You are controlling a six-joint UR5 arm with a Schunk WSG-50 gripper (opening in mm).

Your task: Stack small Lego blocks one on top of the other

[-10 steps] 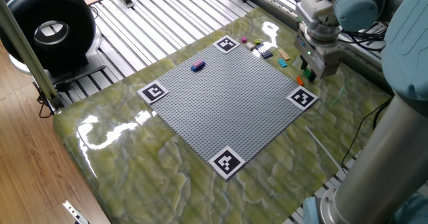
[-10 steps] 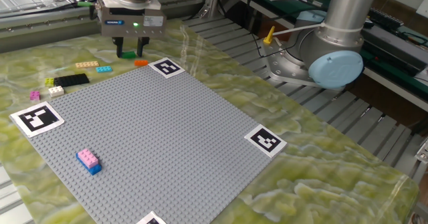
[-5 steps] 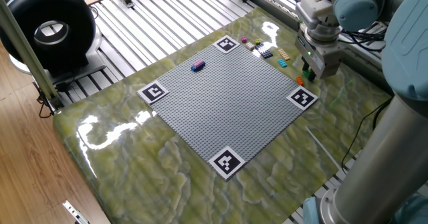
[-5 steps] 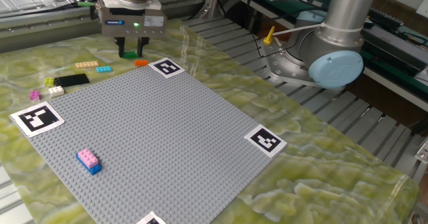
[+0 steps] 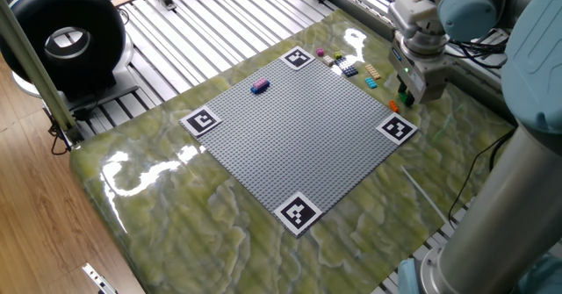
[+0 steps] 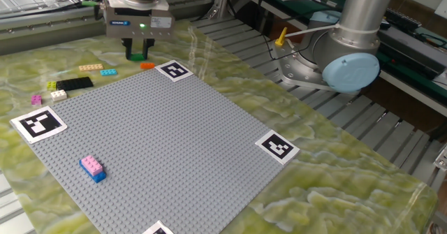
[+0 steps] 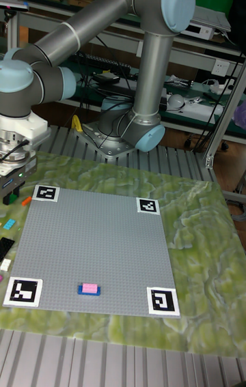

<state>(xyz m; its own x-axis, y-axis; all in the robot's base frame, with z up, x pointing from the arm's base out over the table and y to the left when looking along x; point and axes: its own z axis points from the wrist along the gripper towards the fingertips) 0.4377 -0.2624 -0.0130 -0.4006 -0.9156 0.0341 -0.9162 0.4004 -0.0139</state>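
Since a second ago my pincer (image 6: 139,54) has narrowed and now clamps the green brick (image 6: 138,55); a shallow grip could drop it, or nudge the orange brick (image 6: 147,66) just beside.

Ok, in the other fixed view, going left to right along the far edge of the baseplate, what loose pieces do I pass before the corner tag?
Pink brick → yellow brick → black piece → cyan brick → gripper, shut on a green brick → orange brick → corner marker tag.
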